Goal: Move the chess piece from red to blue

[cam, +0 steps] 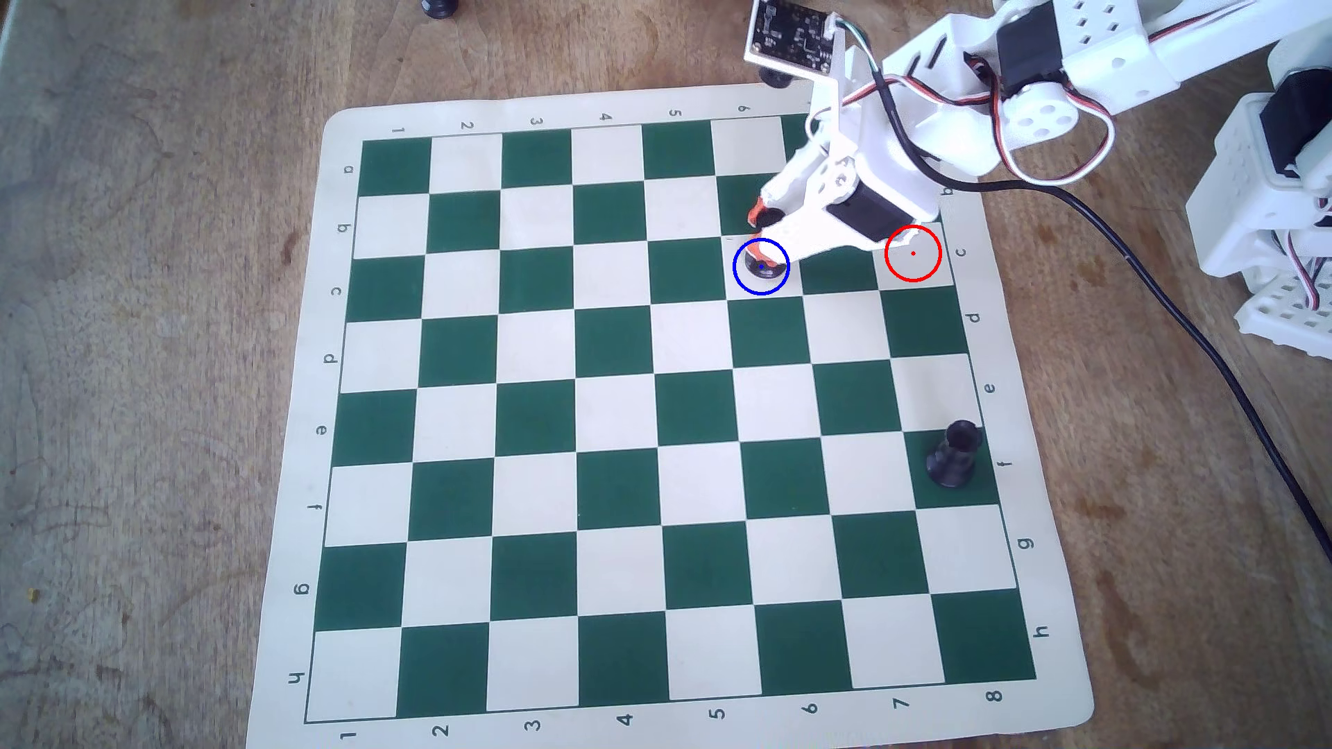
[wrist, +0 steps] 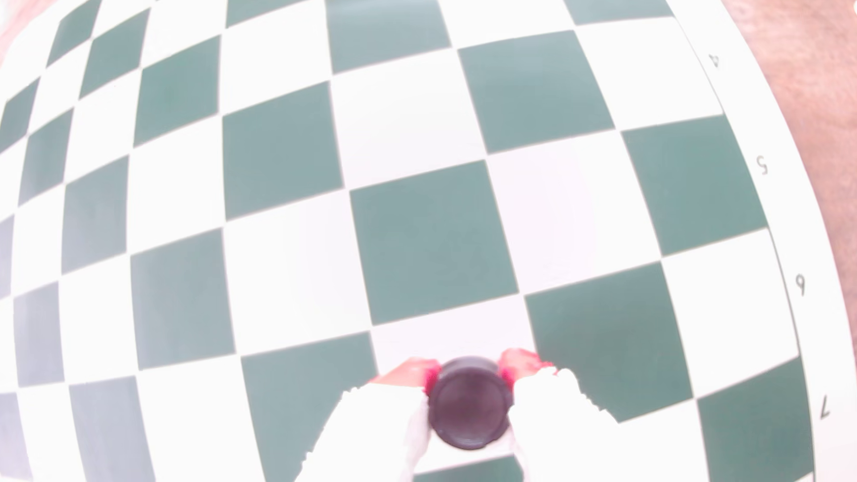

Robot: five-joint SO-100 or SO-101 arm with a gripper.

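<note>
The black chess piece (cam: 765, 268) stands with its base inside the blue circle (cam: 736, 277) on a white square, its top reaching toward the arm. My gripper (cam: 758, 232) straddles it, one orange-tipped finger on each side, shut on the piece. In the wrist view the piece's round top (wrist: 468, 408) fills the gap between the two red fingertips (wrist: 521, 361) of my gripper (wrist: 468, 366). The red circle (cam: 912, 253) lies two squares to the right in the overhead view, with nothing in it.
A second black piece (cam: 953, 454) stands on a green square near the board's right edge. The green-and-white chessboard mat (cam: 403, 648) lies on a wooden table. A black cable (cam: 1182, 324) runs along the right side, past the arm's white base (cam: 1268, 216).
</note>
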